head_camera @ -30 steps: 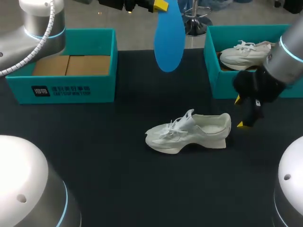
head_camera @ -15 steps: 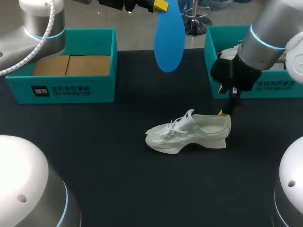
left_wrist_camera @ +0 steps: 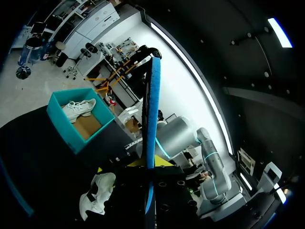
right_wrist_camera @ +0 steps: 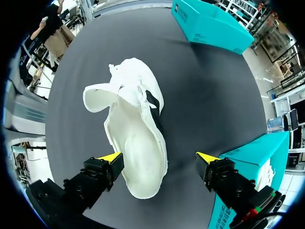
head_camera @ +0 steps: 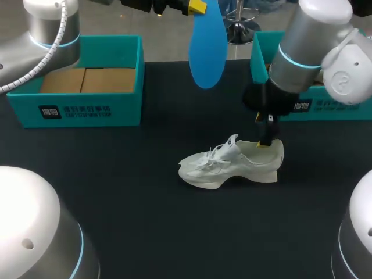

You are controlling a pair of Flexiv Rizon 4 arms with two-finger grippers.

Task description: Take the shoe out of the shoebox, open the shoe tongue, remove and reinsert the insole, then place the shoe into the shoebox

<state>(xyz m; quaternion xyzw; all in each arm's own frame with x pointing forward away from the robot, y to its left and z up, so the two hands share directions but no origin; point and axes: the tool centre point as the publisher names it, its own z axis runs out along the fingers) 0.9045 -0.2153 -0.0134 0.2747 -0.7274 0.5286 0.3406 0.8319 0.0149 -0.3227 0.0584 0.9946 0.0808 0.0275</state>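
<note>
A white shoe stands on its sole on the black table, toe to the left, tongue pulled up; it shows from above as the shoe in the right wrist view. My right gripper hangs open over the heel. Its yellow tips sit either side of the heel without touching, as the right gripper shows. High over the table's far edge, my left gripper is shut on the blue insole, which hangs down. The left wrist view has the insole edge-on, with the shoe below.
A teal shoebox lined with cardboard stands at the back left. A second teal shoebox at the back right is partly hidden by my right arm; it holds another white shoe.
My right arm has swung left from beside the right shoebox to over the shoe's heel, its gripper still open. The left arm and insole have not moved.
</note>
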